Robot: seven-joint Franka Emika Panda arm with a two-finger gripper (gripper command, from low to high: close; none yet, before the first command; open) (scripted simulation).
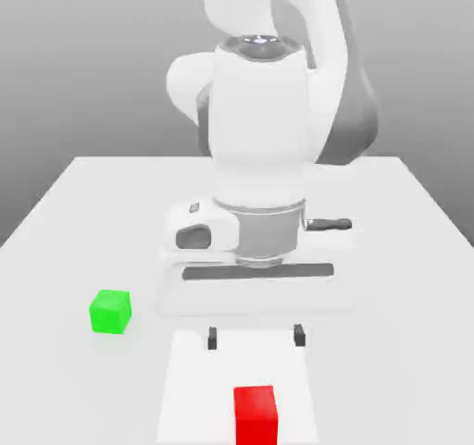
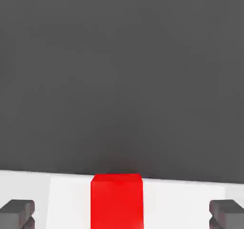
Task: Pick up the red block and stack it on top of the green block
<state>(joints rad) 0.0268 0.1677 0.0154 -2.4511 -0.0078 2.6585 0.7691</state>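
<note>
Spread wide and grasping nothing, the claw (image 1: pixel 255 338) hangs above the white counter (image 1: pixel 56 212), its two short dark fingertips (image 1: pixel 213 339) pointing straight down with a clear gap between them. Going from the exterior view's left to its right: the green block (image 1: pixel 110 311) sits flat on the counter, off to the left of the hand and well apart from the fingers; next comes the hand itself, a broad white body with a grey band around the wrist and a dark slot along its lower edge, held level and square to the camera; above it the white arm (image 1: pixel 259 110) rises in a thick upright column, then bends back and up out of the picture. The red block (image 1: pixel 255 414) rests on the counter at the near edge of the exterior view, roughly centred under the gap of the claw but nearer the camera than the fingertips, not touching either one. It lies on a brighter white strip of the counter. In the hand view, the red block (image 2: pixel 116 200) sits midway between the two grey fingertips (image 2: pixel 18 213), with bare white surface on either side of it and a dark grey backdrop beyond.
</note>
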